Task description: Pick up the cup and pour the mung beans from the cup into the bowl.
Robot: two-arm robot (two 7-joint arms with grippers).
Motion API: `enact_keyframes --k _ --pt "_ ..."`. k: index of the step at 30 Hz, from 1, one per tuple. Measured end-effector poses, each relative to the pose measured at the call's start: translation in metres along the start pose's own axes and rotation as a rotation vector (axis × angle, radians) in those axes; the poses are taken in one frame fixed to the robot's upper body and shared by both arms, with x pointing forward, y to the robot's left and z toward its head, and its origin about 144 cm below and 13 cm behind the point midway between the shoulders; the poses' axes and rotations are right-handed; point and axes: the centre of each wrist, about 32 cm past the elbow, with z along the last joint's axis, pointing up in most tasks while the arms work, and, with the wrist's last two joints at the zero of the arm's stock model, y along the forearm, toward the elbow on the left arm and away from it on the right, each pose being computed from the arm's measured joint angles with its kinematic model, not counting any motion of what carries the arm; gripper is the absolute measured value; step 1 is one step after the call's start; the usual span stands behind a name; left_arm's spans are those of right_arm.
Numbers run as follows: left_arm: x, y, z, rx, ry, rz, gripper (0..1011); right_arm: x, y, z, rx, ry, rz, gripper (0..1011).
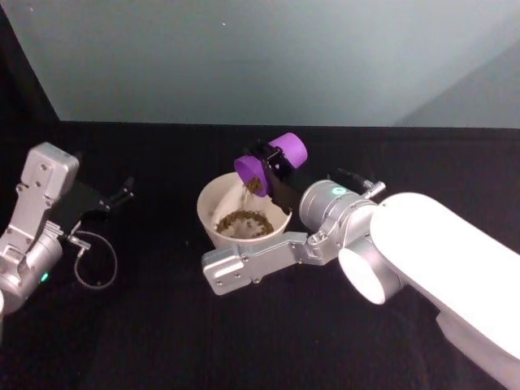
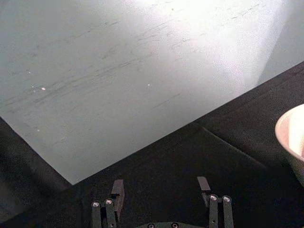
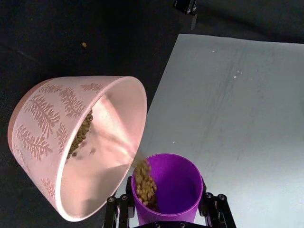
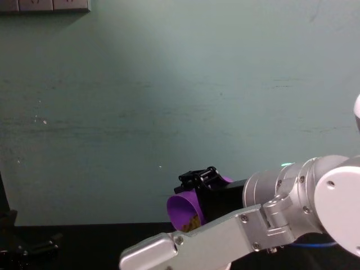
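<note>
beans are streaming from the purple cup [image 1: 288,149] into the cream bowl [image 1: 208,213] — the cup is tipped on its side above the bowl's far rim, mouth angled down toward the middle. right hand [image 1: 275,169] is clamped on the cup, a finger on either side. mung beans [image 1: 242,221] lie in a curved band on the bowl's bottom; the right wrist view shows more lying along the cup's lower wall at the lip. bowl sits on the black worktop [image 1: 162,325]. left hand [image 1: 122,195] hangs well apart on the left, fingers spread, holding nothing. one small speck [image 3: 83,45] lies on the worktop near the bowl — probably a stray bean.
</note>
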Motion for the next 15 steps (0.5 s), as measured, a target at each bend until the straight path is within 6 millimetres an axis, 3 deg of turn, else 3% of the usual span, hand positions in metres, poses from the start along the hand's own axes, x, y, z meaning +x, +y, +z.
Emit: enact_keyframes --k 15 --pt "0.0 0.0 0.0 0.0 0.0 0.0 1000 0.0011 -0.0016 0.0089 -0.024 -0.112 0.007 729"
